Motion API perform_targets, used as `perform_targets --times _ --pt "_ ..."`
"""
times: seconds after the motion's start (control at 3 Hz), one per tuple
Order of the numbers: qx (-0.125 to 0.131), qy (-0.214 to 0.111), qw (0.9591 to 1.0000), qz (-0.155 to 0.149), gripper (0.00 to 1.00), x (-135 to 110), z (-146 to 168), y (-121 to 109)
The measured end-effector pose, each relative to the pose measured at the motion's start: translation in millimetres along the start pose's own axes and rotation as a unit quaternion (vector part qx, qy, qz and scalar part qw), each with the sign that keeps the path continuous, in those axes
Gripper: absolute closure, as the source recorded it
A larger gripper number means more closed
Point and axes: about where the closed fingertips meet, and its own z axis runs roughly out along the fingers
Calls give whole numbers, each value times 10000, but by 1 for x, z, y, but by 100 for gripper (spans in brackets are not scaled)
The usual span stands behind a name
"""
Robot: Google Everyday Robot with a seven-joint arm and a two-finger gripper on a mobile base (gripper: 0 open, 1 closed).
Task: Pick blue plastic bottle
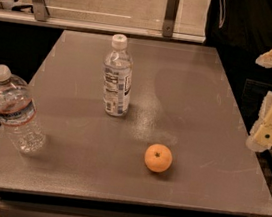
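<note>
I see the blue bottle (117, 77) upright on the table (204, 90), about 11 o'clock from its centre, with an orange (158, 157) at its 5 o'clock and a wider bottle (14, 111) at its 8. My gripper (265, 135) hangs past the table's 3 o'clock edge, well apart from the blue bottle. It is fully open.

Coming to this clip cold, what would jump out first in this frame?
The bright orange stands out most, alone near the front of the grey table. Next is the blue plastic bottle, upright near the table's middle, and a wider red-striped bottle upright at the left edge. The gripper hangs off the table's right side, far from all three.
</note>
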Motion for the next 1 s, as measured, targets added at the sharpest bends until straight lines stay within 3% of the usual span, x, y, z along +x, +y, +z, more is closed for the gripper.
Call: perform_targets --times 0.33,0.67,1.0 --pt "1 0 10000 0 0 0 0 0" --pt "48 -58 10000 -29 0 -12 10 -16" --pt "308 -303 9990 130 0 -37 21 -54"
